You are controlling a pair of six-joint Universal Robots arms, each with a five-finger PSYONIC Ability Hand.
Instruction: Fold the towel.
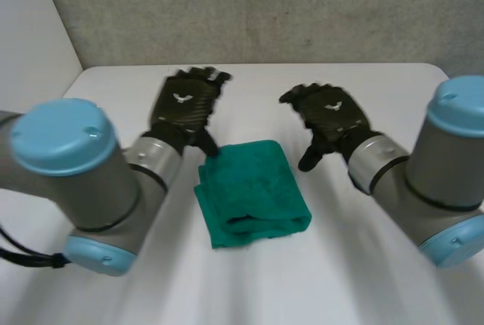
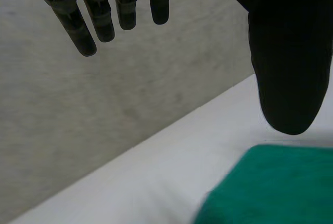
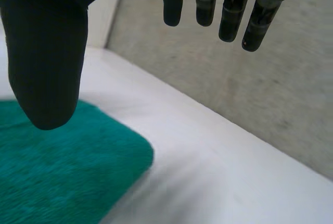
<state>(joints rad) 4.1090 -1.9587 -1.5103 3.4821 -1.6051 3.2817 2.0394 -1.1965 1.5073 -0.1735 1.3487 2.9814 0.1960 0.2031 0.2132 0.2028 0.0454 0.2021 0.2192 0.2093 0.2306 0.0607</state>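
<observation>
The green towel (image 1: 253,189) lies folded in a compact stack on the table (image 1: 378,280). The left hand (image 1: 184,106) and right hand (image 1: 330,113) flank it, fingers apart and holding nothing. Folding looks finished; the hands likely need only draw away from it.

A green towel (image 1: 253,193) is laid folded mid-way on the white table (image 1: 363,280), layered edges turned toward six and nine o'clock.

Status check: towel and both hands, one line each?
towel: folded into a small stack, lying flat on the table, held by neither hand.
left hand: open, fingers straight, thumb by the towel's far corner.
right hand: open, holding nothing, beside the towel.
</observation>
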